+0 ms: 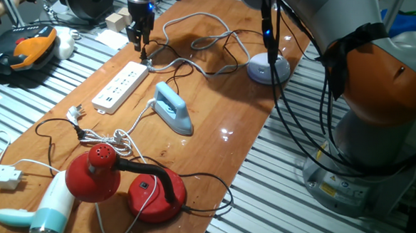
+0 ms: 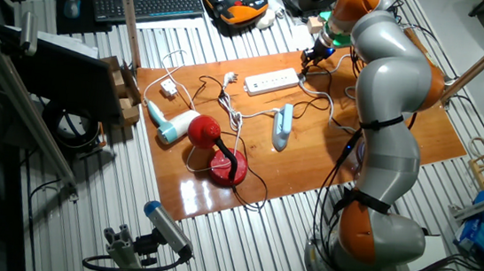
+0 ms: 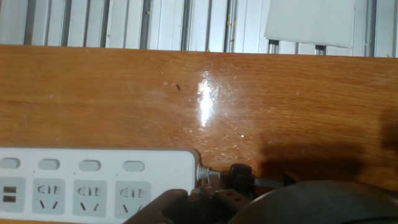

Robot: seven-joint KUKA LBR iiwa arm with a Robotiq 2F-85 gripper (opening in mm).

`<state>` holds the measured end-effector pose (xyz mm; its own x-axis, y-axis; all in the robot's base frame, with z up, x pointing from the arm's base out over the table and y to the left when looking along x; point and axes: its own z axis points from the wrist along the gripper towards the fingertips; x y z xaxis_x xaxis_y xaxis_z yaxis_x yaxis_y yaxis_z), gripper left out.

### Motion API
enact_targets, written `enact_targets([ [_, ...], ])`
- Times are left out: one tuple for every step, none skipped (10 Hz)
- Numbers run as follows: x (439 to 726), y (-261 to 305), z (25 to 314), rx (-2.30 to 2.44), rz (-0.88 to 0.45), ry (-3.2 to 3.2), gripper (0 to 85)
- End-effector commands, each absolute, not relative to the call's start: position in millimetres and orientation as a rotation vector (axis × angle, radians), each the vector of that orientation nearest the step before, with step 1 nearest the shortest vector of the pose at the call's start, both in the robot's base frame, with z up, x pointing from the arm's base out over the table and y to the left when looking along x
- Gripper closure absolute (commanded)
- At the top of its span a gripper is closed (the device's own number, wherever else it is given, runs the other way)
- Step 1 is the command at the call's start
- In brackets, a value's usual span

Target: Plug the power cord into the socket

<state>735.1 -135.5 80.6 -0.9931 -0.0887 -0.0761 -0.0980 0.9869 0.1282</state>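
The socket, a long white power strip, lies on the wooden table and also shows in the other fixed view and at the lower left of the hand view. The thin black power cord loops across the table and ends in a small black plug, which lies just off the strip's cabled end. My gripper hangs over that end, its dark fingers above the plug. They do not clamp the plug.
A light-blue iron lies right of the strip. A red lamp, a hair dryer and a white plug block sit at the near end. A pale grey cable and a grey round base lie behind.
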Motion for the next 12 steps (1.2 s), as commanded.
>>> enact_targets([
  [734.9,-135.4,79.5,-0.143,0.205,3.062,34.0],
  [734.9,-135.0,78.4,-0.14,0.205,3.062,34.0],
  [735.0,-134.6,76.8,-0.14,0.205,3.061,34.0],
  [734.9,-134.1,74.8,-0.142,0.202,3.059,34.0],
  [734.9,-133.4,72.1,-0.142,0.202,3.058,51.0],
  [734.9,-133.2,70.8,-0.14,0.202,3.058,51.0],
  [734.9,-133.2,70.2,-0.14,0.202,3.058,51.0],
  [734.8,-133.1,70.0,-0.14,0.2,3.058,51.0],
  [734.7,-133.1,69.6,-0.14,0.197,3.057,51.0],
  [734.7,-133.1,68.8,-0.14,0.195,3.056,51.0],
  [734.7,-132.8,67.2,-0.139,0.197,3.055,51.0],
  [734.8,-132.1,65.4,-0.139,0.199,3.054,51.0],
])
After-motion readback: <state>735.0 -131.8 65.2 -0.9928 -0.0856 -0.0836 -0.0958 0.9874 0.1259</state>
